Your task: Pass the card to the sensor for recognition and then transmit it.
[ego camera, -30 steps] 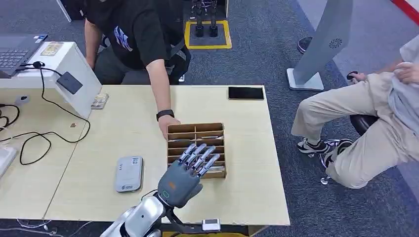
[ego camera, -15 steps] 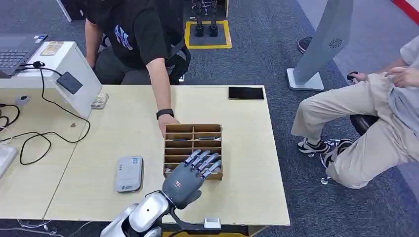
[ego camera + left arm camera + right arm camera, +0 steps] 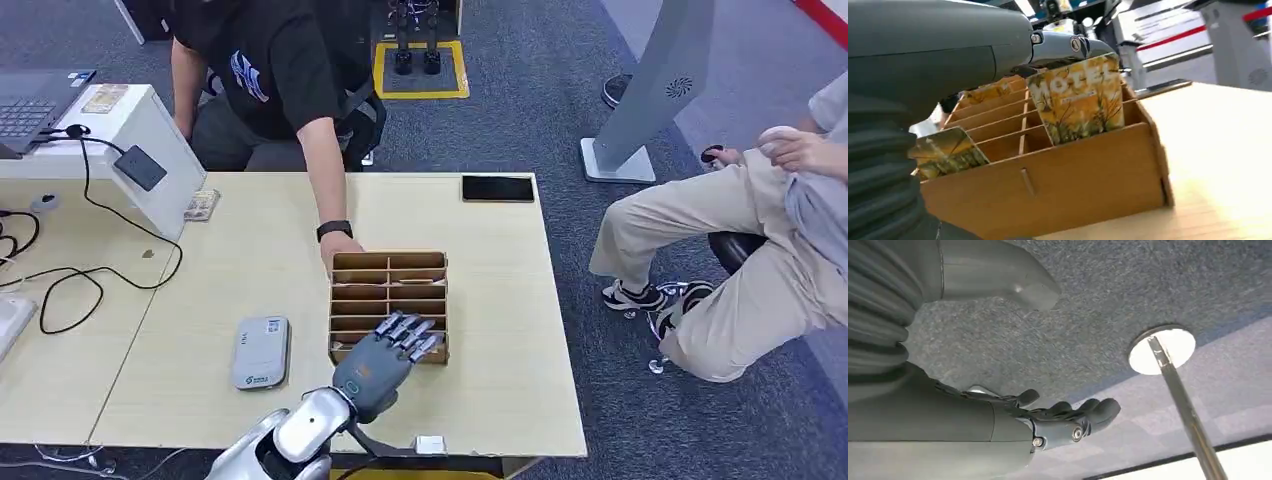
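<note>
Your left hand (image 3: pixel 385 352) hangs over the near right corner of the compartmented brown wooden card box (image 3: pixel 391 275), fingers (image 3: pixel 1068 44) reaching down onto a yellow printed hotel card (image 3: pixel 1078 100) that stands tilted in the nearest slot. They have not clamped on it; the hand is still open. The card leans upright so its top edge can be pinched. A person's hand (image 3: pixel 338 247) rests at the box's far left corner, probably steadying it. The black card sensor (image 3: pixel 140 167) sits on the slanted white stand well to the far left, facing you. Your right hand (image 3: pixel 1068 420) hangs over the floor, fingers loosely apart, holding nothing.
</note>
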Controlling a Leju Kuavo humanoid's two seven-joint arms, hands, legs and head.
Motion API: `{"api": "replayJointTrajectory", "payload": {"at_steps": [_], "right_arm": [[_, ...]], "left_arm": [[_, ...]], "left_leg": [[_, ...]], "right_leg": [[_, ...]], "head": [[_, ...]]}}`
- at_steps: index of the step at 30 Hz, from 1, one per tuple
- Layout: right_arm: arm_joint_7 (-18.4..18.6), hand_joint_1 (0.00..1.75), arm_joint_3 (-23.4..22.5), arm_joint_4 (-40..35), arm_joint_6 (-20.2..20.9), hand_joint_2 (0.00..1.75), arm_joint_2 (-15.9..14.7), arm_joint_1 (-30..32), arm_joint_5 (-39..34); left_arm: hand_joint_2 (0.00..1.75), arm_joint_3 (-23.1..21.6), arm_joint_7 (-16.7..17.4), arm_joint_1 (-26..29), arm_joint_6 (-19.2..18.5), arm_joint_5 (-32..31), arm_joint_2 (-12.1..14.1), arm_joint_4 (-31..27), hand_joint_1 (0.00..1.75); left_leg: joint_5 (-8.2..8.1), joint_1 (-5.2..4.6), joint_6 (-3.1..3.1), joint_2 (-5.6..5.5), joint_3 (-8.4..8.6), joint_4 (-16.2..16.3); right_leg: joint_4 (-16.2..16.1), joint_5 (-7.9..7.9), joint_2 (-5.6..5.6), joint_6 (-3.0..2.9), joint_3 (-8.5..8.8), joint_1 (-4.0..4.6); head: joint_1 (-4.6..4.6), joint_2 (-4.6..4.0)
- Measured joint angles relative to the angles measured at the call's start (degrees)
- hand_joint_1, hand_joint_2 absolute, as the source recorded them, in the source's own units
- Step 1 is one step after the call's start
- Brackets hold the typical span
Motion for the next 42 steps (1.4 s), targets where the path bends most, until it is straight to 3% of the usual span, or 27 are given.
{"api": "replayJointTrajectory", "payload": {"at_steps": [23, 26, 32, 37, 40, 42], "right_arm": [[-0.1, 0.00, 0.0, 0.0, 0.0, 1.75, 0.0, 0.0, -0.1], [0.9, 0.00, 0.0, -0.1, 0.0, 1.75, 0.0, 0.1, 1.1], [0.8, 0.00, 0.0, -0.1, 0.0, 1.75, 0.0, 0.1, -0.6], [1.1, 0.00, 0.0, -0.1, 0.0, 1.75, 0.0, 0.0, -1.8], [0.5, 0.00, 0.0, 0.2, 0.0, 1.75, 0.0, -0.1, -3.6], [0.3, 0.00, 0.0, 0.3, 0.0, 1.75, 0.0, -0.1, -4.1]], "left_arm": [[1.75, 0.0, 0.4, -0.2, 0.3, -0.2, -1.1, 2.6, 0.00], [1.75, 0.0, 1.8, -0.1, 0.6, -0.9, -1.3, 2.6, 0.00], [1.75, 1.7, 7.1, 1.0, 6.5, -5.0, -4.6, 2.3, 0.00], [1.75, 5.1, 8.1, 3.4, 10.7, -6.0, -6.8, 0.6, 0.00], [1.75, 7.5, 8.7, 5.5, 19.7, -5.8, -7.9, -0.4, 0.00], [1.75, 9.0, 8.7, 5.7, 22.4, -5.8, -8.4, -0.7, 0.00]], "left_leg": [[0.00, 0.00, 0.00, 0.00, 0.00, 0.0], [0.00, 0.00, 0.00, 0.00, 0.00, 0.0], [0.00, -0.02, 0.01, -0.01, -0.02, 0.0], [-0.02, -0.02, 0.02, -0.02, -0.03, 0.0], [-0.02, -0.01, 0.02, -0.01, -0.03, 0.0], [-0.02, -0.01, 0.02, -0.05, -0.03, 0.0]], "right_leg": [[0.0, 0.00, 0.00, 0.00, 0.01, 0.00], [0.0, 0.00, 0.00, 0.00, 0.01, 0.00], [0.0, 0.00, -0.02, 0.00, 0.04, -0.01], [0.0, 0.00, -0.03, 0.01, 0.04, -0.01], [0.0, 0.00, -0.02, 0.01, 0.03, 0.00], [0.0, -0.02, -0.09, 0.02, 0.07, 0.01]], "head": [[0.00, 0.00], [0.00, 0.00], [-0.02, 0.00], [-0.02, 0.00], [-0.02, 0.00], [0.00, 0.00]]}}
